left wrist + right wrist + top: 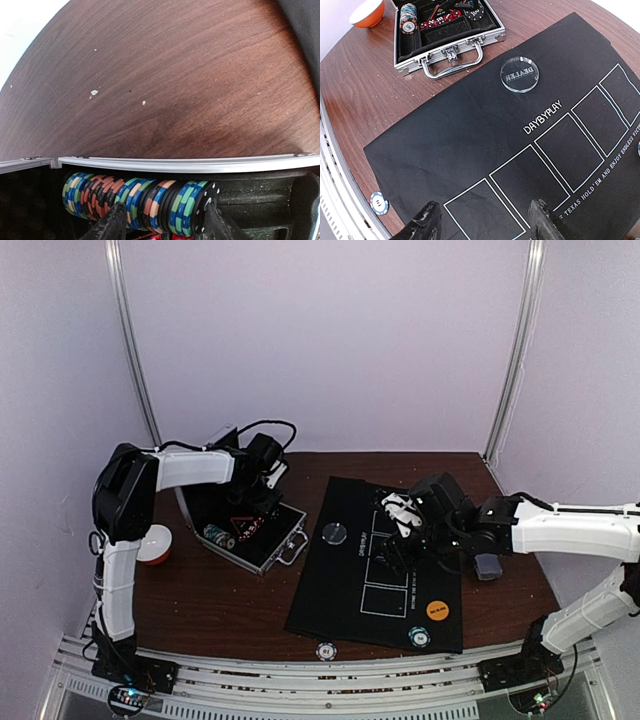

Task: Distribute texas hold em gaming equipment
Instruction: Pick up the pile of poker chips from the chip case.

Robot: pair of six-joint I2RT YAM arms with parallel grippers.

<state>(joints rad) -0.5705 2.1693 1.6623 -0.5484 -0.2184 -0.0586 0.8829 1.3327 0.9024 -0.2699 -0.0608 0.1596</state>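
Nearest the left wrist lens, a row of poker chips [137, 202] is seen standing on edge in a trough of the silver case [190, 163]. The faces are packed together and the rims are striped blue, green, orange and black. The left gripper [165, 225] is set over the right-hand part of the row, its jaws apart with chips between them. Whether the pads are already pressing cannot be told.

The chips are judged stiff, smooth-faced, dense for their size and not fragile. They are likely to slide on one another, so a short batch is best pinched across its two end faces, square to the row, or it may buckle and spill.

In the top view the case is found at 9 o'clock from the mat [330, 600], with red dice [437, 20] inside it. An orange disc [437, 609] is placed at the mat's 5 o'clock, with a teal chip [421, 637] just beside it. A blue-and-white chip [326, 650] is left off the mat on the table [220, 600], at 6 o'clock. The right gripper [484, 222] is held over the printed boxes, jaws apart and nothing between them.

"DEALER" is read on the clear dealer button [519, 74] at 10 o'clock. "DAYBYPLAY" and "TEXAS HOLD'EM AND ENJOY ENDLESS VICT", cut off, are read on the mat. The orange disc's print is too small to be read.
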